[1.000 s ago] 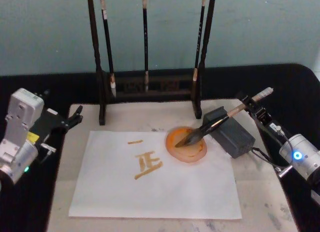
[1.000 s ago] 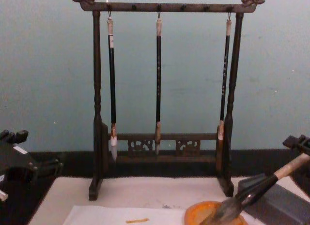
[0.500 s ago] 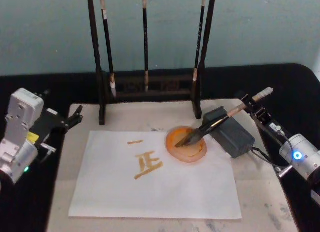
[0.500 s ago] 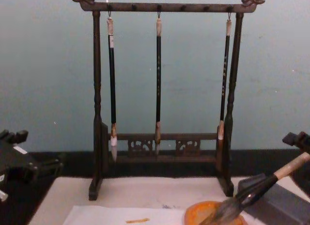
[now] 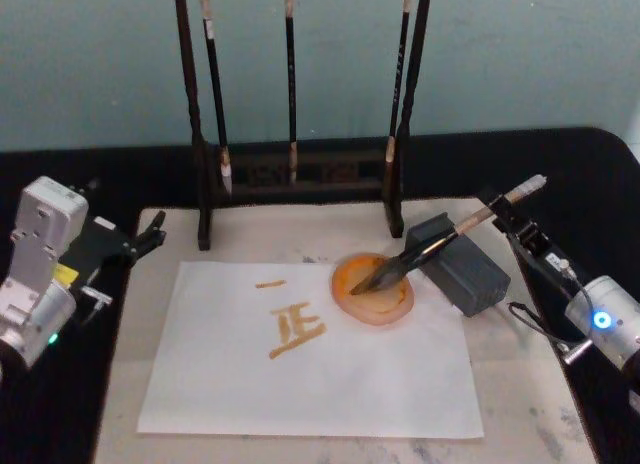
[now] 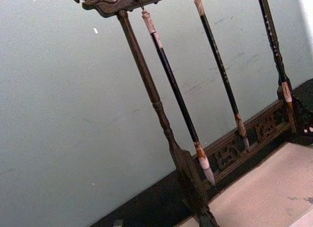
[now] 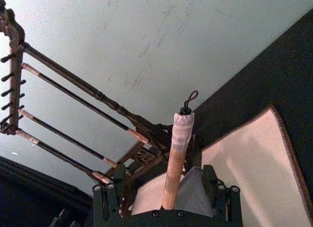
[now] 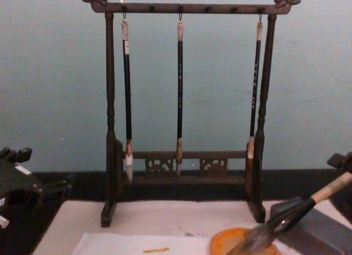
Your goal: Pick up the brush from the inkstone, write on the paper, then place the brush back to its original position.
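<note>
Since a second ago the right hand (image 5: 512,216) has drawn back a little toward the counter's right edge, while the brush (image 5: 430,244) lies as it did. In the right wrist view the fingers (image 7: 108,195) stand open on either side of the pale handle (image 7: 175,156), not clamped on it — the cord loop shows just past the handle's end.

From the hand the brush slopes down and leftward: its black shaft rests across the top of the grey inkstone (image 5: 465,274), and its bushy tip sits in the orange dish (image 5: 372,289). That dish stands at the right upper corner of the paper (image 5: 310,374), which lies flat on the beige mat (image 5: 150,284) and bears orange strokes (image 5: 292,329) near its middle.

Behind the paper stands the dark rack (image 5: 205,134) with three thin brushes (image 5: 290,84) hanging from it.

At the counter's left edge the left hand (image 5: 150,234) is parked, well apart from the paper; its fingers are open.
</note>
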Controlling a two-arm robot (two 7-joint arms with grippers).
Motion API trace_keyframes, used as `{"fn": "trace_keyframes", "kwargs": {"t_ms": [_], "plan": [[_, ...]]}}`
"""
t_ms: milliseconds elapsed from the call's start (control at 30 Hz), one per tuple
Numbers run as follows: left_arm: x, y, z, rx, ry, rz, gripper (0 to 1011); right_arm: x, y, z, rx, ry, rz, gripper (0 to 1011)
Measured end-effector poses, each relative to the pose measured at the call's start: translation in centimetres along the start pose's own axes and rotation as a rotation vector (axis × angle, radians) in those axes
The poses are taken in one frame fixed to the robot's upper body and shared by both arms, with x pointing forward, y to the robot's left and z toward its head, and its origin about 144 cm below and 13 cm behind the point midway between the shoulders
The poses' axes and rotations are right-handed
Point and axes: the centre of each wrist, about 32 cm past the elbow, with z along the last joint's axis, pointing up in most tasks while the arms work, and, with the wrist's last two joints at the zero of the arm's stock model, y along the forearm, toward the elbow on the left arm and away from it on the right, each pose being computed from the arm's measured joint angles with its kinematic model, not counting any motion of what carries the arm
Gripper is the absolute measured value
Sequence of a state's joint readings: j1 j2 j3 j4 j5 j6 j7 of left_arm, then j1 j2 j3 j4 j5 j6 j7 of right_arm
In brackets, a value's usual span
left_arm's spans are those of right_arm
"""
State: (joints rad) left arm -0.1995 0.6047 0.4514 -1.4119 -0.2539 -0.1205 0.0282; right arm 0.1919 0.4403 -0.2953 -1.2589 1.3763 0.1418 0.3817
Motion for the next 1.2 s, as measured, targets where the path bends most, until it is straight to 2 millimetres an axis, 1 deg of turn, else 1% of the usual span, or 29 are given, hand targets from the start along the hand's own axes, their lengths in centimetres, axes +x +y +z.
{"fn": "trace_keyframes", "kwargs": {"t_ms": [33,300,333,433,533,567,600,733,767,800,833,867,967,1000,1033,1100,1200], "plan": [[0.0,0.0,0.0,0.0,0.0,0.0,1010,0.0,0.0,0.0,0.0,0.0,0.0,1000],[0.0,0.0,0.0,0.0,0.0,0.0,1010,-1.0,-2.7,-0.8,0.024,-0.026,-0.031,1000],[0.0,0.0,0.0,0.0,0.0,0.0,1009,-1.3,-3.2,-0.9,0.026,-0.045,-0.035,1000],[0.0,0.0,0.0,0.0,0.0,0.0,1010,-1.9,-3.8,-1.0,0.027,-0.095,-0.045,1000],[0.0,0.0,0.0,0.0,0.0,0.0,1010,-3.1,-4.6,-1.3,0.019,-0.213,-0.056,1000],[0.0,0.0,0.0,0.0,0.0,0.0,1010,-3.1,-4.6,-1.3,0.019,-0.213,-0.056,1000],[0.0,0.0,0.0,0.0,0.0,0.0,1010,-3.7,-4.7,-1.4,0.017,-0.275,-0.061,1000],[0.0,0.0,0.0,0.0,0.0,0.0,1010,-4.7,-4.6,-1.9,0.008,-0.475,-0.084,1000],[0.0,0.0,0.0,0.0,0.0,0.0,1010,-5.1,-4.4,-2.1,0.005,-0.558,-0.094,1000],[0.0,0.0,0.0,0.0,0.0,0.0,1010,-5.1,-4.4,-2.1,0.005,-0.558,-0.094,1000],[0.0,0.0,0.0,0.0,0.0,0.0,1010,-5.5,-3.9,-2.5,0.001,-0.673,-0.107,1000],[0.0,0.0,0.0,0.0,0.0,0.0,1010,-5.5,-3.9,-2.5,0.001,-0.673,-0.107,1000],[0.0,0.0,0.0,0.0,0.0,0.0,1009,-5.7,-3.0,-3.1,0.002,-0.865,-0.142,1000],[0.0,0.0,0.0,0.0,0.0,0.0,1010,-5.7,-3.0,-3.1,0.002,-0.865,-0.142,1000],[0.0,0.0,0.0,0.0,0.0,0.0,1010,-5.8,-2.6,-3.4,0.003,-0.949,-0.157,1000],[0.0,0.0,0.0,0.0,0.0,0.0,1010,-5.7,-2.0,-3.9,0.007,-1.055,-0.178,1000],[0.0,0.0,0.0,0.0,0.0,0.0,1009,-5.6,-1.4,-4.5,0.01,-1.17,-0.193,1000]]}}
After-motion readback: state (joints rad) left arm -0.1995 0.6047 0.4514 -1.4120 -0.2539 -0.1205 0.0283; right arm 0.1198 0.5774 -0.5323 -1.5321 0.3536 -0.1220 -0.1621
